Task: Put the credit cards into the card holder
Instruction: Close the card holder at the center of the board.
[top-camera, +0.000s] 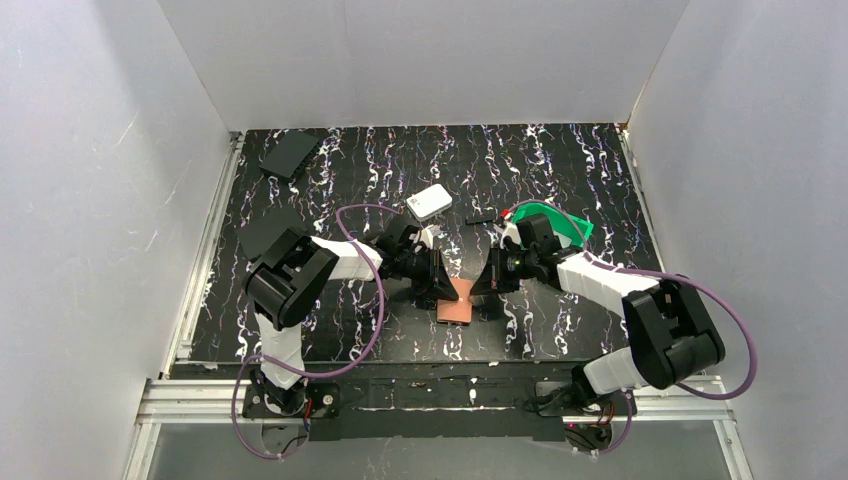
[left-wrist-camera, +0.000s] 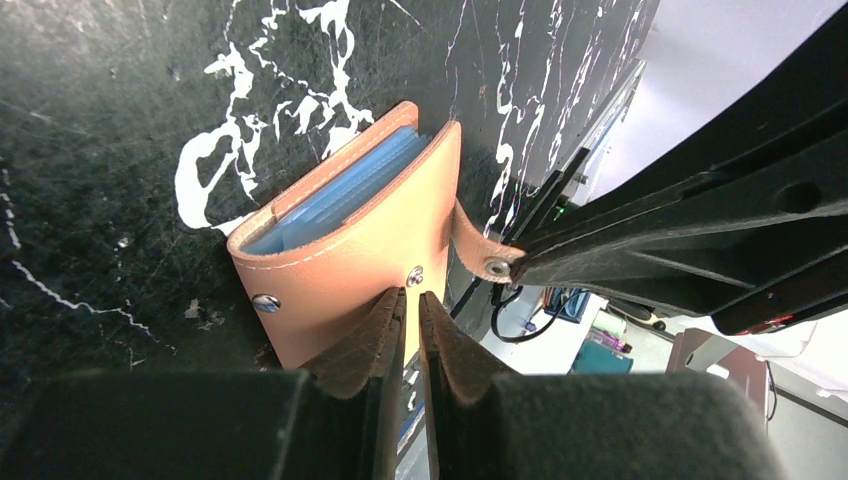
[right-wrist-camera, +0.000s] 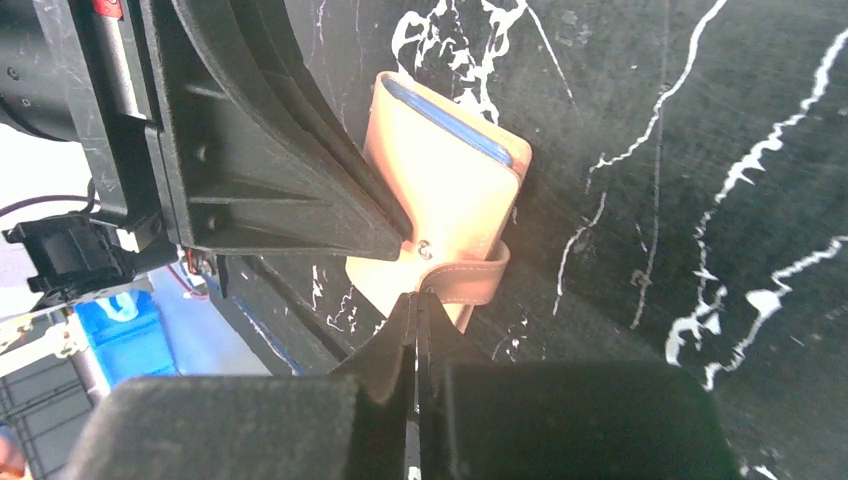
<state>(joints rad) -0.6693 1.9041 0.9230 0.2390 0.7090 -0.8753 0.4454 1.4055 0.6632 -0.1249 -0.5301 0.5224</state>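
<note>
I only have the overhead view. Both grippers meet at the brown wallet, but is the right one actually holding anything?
Observer: Yes. The right gripper is shut on the wallet's strap.
Operator: And the left?
Observer: The left gripper appears to press on the cover's face, right by the snap stud.
Operator: Is the wallet open?
Observer: It is unsnapped but folded nearly shut. Light-blue sleeves show in the gap.
</note>
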